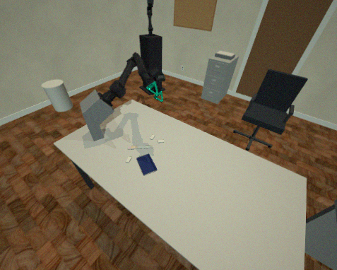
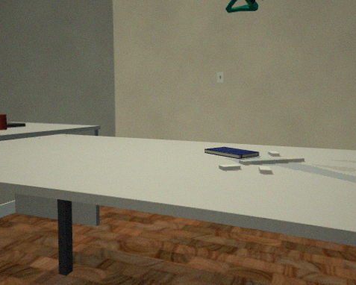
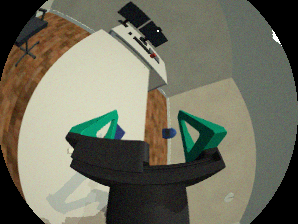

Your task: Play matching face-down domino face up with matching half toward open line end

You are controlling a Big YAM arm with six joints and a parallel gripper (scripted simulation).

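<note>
From above, I can see the claw (image 1: pixel 155 92) (image 2: pixel 242 5) (image 3: pixel 147 113) up over the far side of the surface (image 1: pixel 236 187) (image 2: pixel 119 168) (image 3: pixel 65 95), well clear of the pieces. The line of dominoes (image 1: pixel 140 147) (image 2: pixel 273 161) lies flat in the pale shadow of the arm (image 1: pixel 130 68). Beyond it are two loose pale dominoes, one (image 1: pixel 152 137) nearer the arm's base and another (image 1: pixel 160 141) beside it; a third loose domino (image 1: pixel 128 160) lies on the other side of the line, near the blue notebook (image 1: pixel 146 165) (image 2: pixel 231 152) (image 3: pixel 119 132). So nothing has been played onto an end yet, and I'd call this the choosing and approaching stage.

Looking across from the side, I see the claw's green tips high against the wall, nowhere near a domino. The three loose ones sit apart from the line, and I can't read any pips on them or tell which one matches.

In the wrist view, the claw stands wide, with only air between its green fingers. It faces out past the edge, toward the wall and the other desk (image 3: pixel 145 50), rather than down. I'd say the next move is to learn which domino matches, swing down over it, and grip it by its edges without brushing the line; turning it face up comes after.
</note>
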